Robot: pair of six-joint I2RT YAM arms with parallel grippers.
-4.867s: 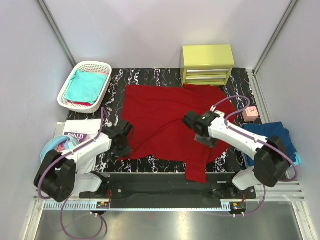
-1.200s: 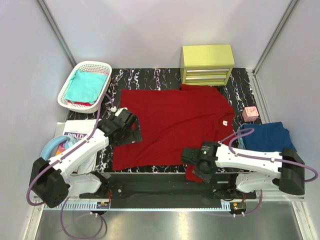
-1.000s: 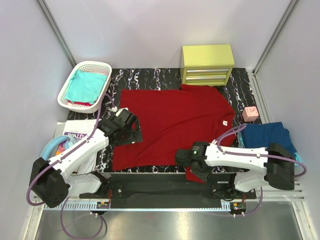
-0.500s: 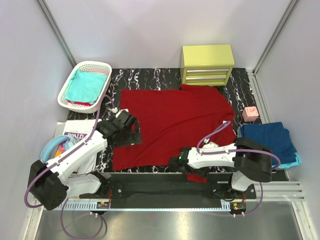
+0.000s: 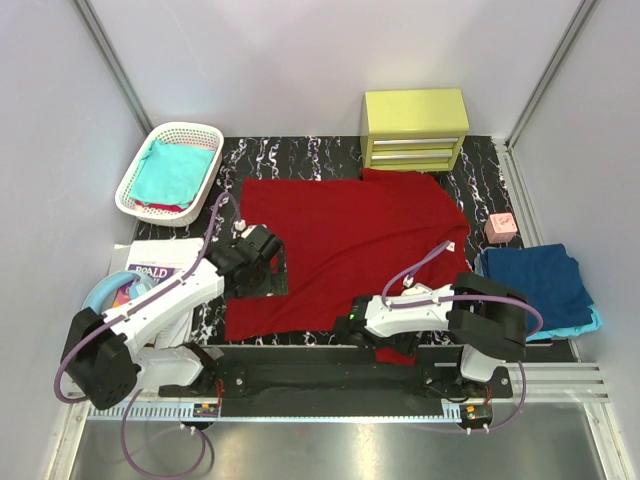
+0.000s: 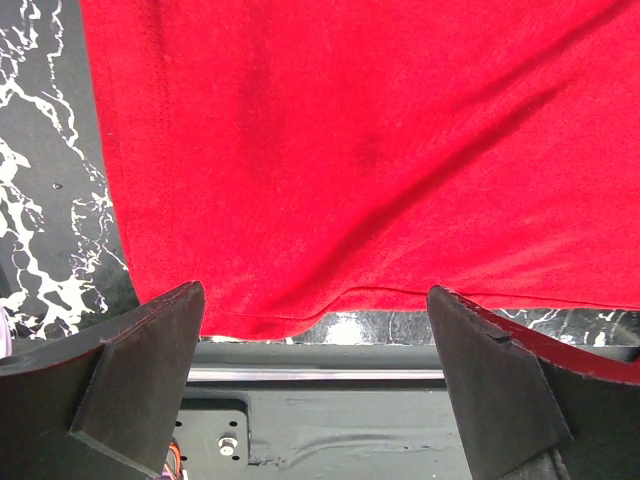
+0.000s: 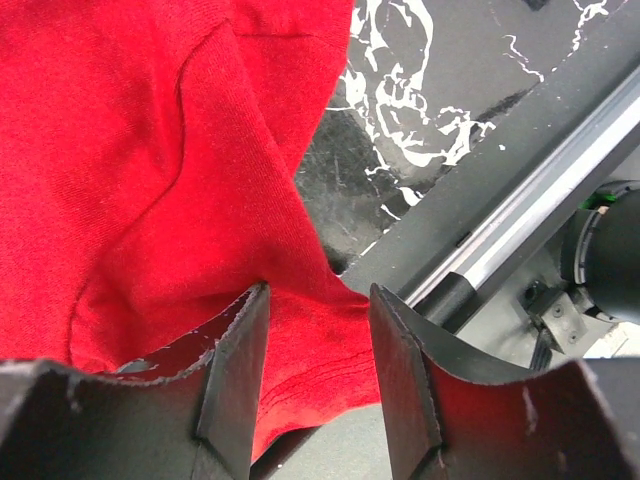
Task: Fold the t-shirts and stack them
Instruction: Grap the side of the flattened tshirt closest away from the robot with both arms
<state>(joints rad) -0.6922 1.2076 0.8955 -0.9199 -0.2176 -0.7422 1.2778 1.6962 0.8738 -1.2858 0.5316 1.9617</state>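
Seen from above: a dark red t-shirt (image 5: 345, 245) spread nearly flat in the middle of a black marbled desk (image 5: 300, 155), near hem along the desk's front edge, with one flap at the near right corner drooping over that edge. At the shirt's left edge, toward its near corner, the left pincer (image 6: 315, 300), fingers wide apart and gripping nothing, poised over red cloth and a strip of bare marble. At the shirt's near hem, close to the drooping flap, the right pincer (image 7: 318, 290), fingers part-way apart and straddling a raised ridge of red cloth; impossible to tell whether the pads touch it. Beyond the shirt's far left corner, a white lattice basket (image 5: 128, 185) with a teal t-shirt (image 5: 172, 172) lying on top inside. Just behind the shirt's far right edge, a yellow drawer unit (image 5: 415, 128). Off the shirt's right side, a small pink block (image 5: 500, 227), and nearer than that, a folded navy t-shirt (image 5: 535, 280) lying on a light blue one (image 5: 590, 322).
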